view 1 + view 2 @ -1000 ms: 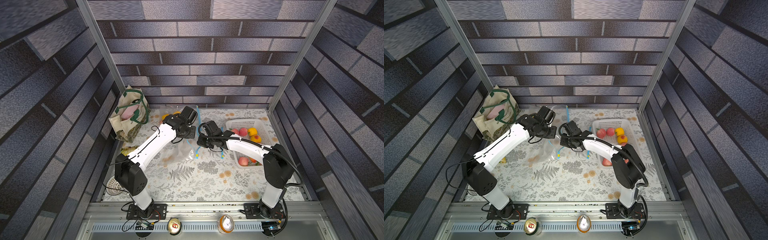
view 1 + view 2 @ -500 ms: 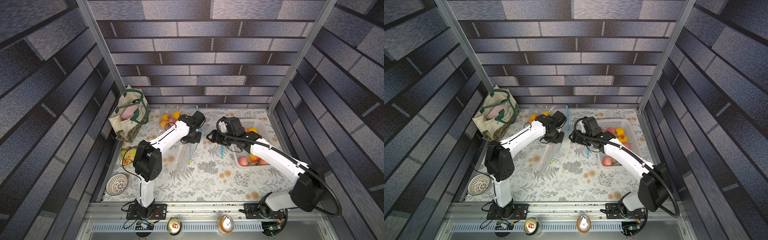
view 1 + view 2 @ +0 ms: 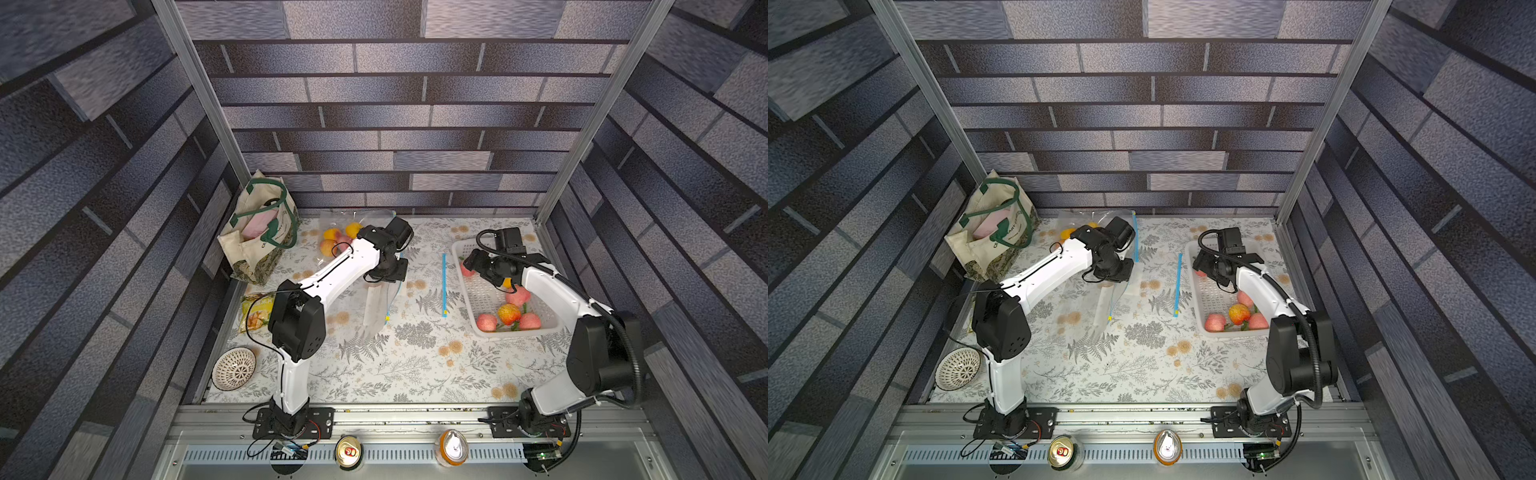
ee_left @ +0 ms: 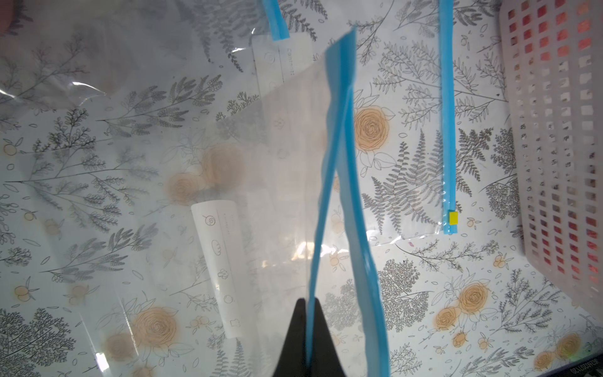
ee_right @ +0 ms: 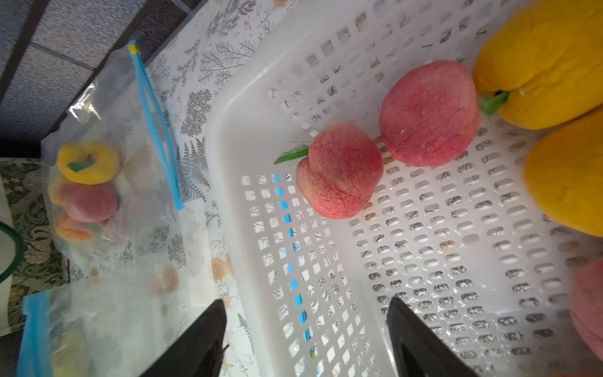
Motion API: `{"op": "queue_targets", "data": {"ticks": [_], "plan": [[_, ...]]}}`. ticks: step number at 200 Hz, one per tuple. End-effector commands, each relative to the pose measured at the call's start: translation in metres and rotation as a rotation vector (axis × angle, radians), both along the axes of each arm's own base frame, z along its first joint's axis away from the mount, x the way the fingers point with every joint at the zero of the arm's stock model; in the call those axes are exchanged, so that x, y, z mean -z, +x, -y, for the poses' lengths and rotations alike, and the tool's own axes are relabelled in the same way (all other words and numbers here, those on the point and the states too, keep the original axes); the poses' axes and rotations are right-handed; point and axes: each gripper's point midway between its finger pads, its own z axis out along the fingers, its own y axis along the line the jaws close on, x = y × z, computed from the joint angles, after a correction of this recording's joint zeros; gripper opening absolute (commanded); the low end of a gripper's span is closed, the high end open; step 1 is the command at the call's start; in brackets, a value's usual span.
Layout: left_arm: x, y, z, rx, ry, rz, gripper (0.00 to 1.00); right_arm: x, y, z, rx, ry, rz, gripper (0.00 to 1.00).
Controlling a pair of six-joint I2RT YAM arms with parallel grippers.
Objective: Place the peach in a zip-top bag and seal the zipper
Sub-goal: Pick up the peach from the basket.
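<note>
**Right gripper [image 5: 306, 302], poised over basket [image 5: 248, 98]**
Your right jaws stand wide and empty. The peach [image 5: 341, 171] lies straight ahead of them in the basket's far inner corner; it is roundish, with no long axis. Your left gripper [image 4: 308, 302], farther off, pinches the zip-top bag [image 4: 293, 147] by its blue zipper edge.

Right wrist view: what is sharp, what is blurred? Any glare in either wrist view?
Right wrist view: peaches and basket sharp, near bag blurred, glare on a corner of the filled bag; left wrist view: white glare patches on the held bag.
</note>
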Motion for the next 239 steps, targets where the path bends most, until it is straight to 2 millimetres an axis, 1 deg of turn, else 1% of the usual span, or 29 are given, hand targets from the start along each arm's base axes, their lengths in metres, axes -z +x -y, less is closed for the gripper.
{"op": "queue_targets", "data": {"ticks": [1,23,50,87,101,118,140,156,170,188,195,210,221,229,239], "plan": [[-0.005,-0.001,0.01,-0.041,-0.068,0.003,0.0,-0.001,0.017,0.007,0.051,-0.039,0.034,0.8],[-0.001,-0.003,0.008,-0.068,-0.088,0.006,0.0,0.009,0.024,0.013,0.067,-0.065,0.019,0.8],[-0.001,-0.005,0.006,-0.071,-0.09,0.012,0.0,0.02,0.035,0.015,0.079,-0.042,0.011,0.81],[-0.005,-0.007,0.007,-0.064,-0.094,0.02,0.0,0.032,0.057,0.009,0.083,0.021,0.036,0.82],[-0.005,-0.009,0.006,-0.062,-0.092,0.024,0.0,0.042,0.061,0.009,0.09,0.035,0.017,0.82],[-0.006,-0.01,0.004,-0.068,-0.094,0.028,0.0,0.049,0.065,0.007,0.086,0.045,0.011,0.81],[-0.009,-0.012,0.004,-0.071,-0.106,0.034,0.0,0.059,0.067,0.006,0.088,0.054,-0.001,0.78],[-0.013,-0.012,0.004,-0.072,-0.117,0.039,0.0,0.06,0.066,0.004,0.09,0.071,0.002,0.7],[-0.016,-0.012,0.005,-0.069,-0.119,0.043,0.0,0.054,0.064,0.004,0.089,0.077,0.015,0.66],[-0.018,-0.01,0.005,-0.071,-0.127,0.044,0.0,0.04,0.057,0.008,0.081,0.051,0.02,0.65],[-0.018,-0.01,0.005,-0.07,-0.129,0.042,0.0,0.036,0.052,0.011,0.076,0.036,0.016,0.64],[-0.02,-0.009,0.007,-0.069,-0.132,0.047,0.0,0.02,0.038,0.015,0.066,0.012,0.026,0.64],[-0.02,-0.009,0.008,-0.068,-0.137,0.046,0.0,0.004,0.025,0.015,0.041,0.002,0.041,0.63],[-0.02,-0.009,0.009,-0.068,-0.139,0.046,0.0,-0.014,0.015,0.01,0.013,0.009,0.076,0.62],[-0.019,-0.009,0.011,-0.067,-0.142,0.044,0.0,-0.039,0.002,-0.001,-0.032,0.024,0.133,0.62]]}}
